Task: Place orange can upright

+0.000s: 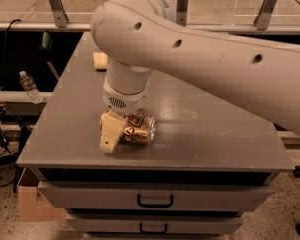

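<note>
The orange can (141,128) lies on its side near the front of the grey table (220,139), shiny gold-orange with dark label marks. My gripper (113,134) is down at the can's left end, its cream tip covering that end and reaching the table surface. The thick white arm comes in from the upper right and hides much of the table's back part.
A yellow sponge (99,60) lies at the back left, partly behind the arm. The table's front edge is close below the can, with drawers (155,199) underneath. A water bottle (29,86) and a cardboard box (32,204) are off to the left.
</note>
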